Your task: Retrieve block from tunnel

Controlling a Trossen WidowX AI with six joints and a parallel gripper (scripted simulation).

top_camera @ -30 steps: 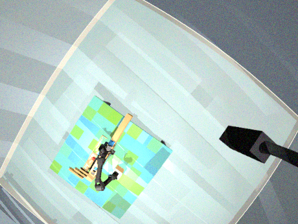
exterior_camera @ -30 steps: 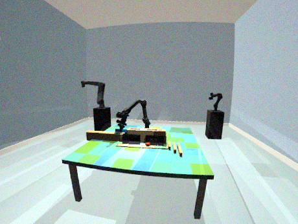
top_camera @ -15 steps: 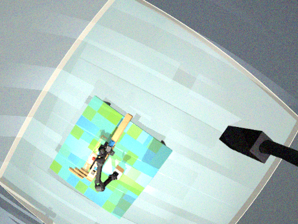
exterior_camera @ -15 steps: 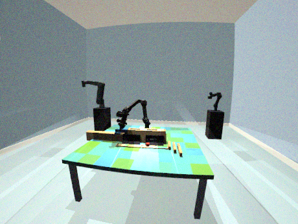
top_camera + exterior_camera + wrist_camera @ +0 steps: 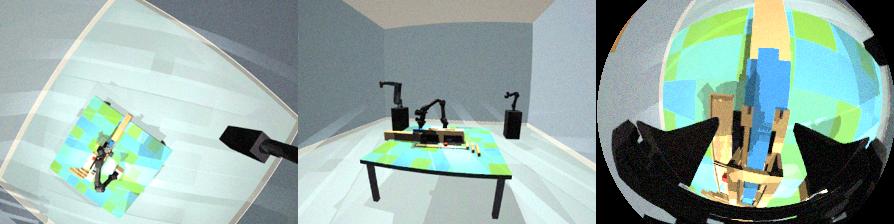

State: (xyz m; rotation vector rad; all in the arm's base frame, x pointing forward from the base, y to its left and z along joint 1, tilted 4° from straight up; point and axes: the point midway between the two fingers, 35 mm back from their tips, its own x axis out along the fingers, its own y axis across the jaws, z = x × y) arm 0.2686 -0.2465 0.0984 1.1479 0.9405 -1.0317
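Listing: fingers (image 5: 105,149) (image 5: 420,124), one set, spread wide, nothing between. Blue piece (image 5: 112,143) (image 5: 418,131) (image 5: 768,90), presumably cage or handle, ahead of and below them. Block: not made out, likely within. Risks: off-centre descent, catching the tunnel (image 5: 453,132) (image 5: 756,176); shallow grip, slipping; skewed pull, jamming. Lettering: none legible.

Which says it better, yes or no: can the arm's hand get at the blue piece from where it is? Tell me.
Probably yes. The hand is open and holds nothing, and the blue piece runs between its fingers in the wrist view, with nothing visible covering its upper end.
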